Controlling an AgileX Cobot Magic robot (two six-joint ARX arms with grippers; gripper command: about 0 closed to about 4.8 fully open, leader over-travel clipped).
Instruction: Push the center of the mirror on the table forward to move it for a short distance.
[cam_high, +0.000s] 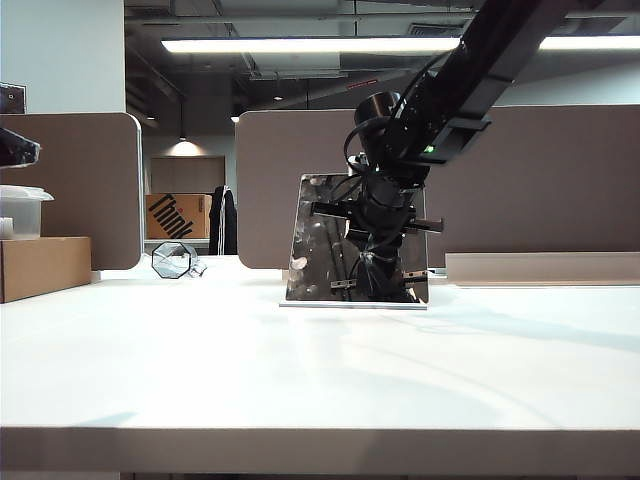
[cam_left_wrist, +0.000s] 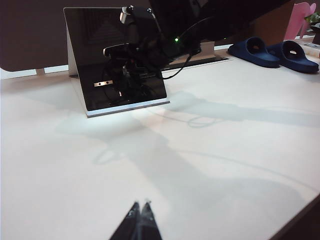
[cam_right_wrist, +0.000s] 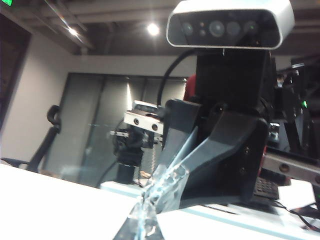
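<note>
The table (cam_high: 200, 380) carries the mirror (cam_high: 325, 240) upright-tilted near its far edge, my right arm covering part of the panel. My right gripper (cam_right_wrist: 150, 210) presses its tip against the glass, jaws together; reflection blurs where finger ends and image begins. My left gripper (cam_left_wrist: 140, 212) hangs at the left edge of the view, jaws pressed together, mostly cut off.

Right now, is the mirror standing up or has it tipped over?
Standing, leaning back on its flat base. The mirror rests on the table; the right tool is at its face, and the left tool hangs apart.
</note>
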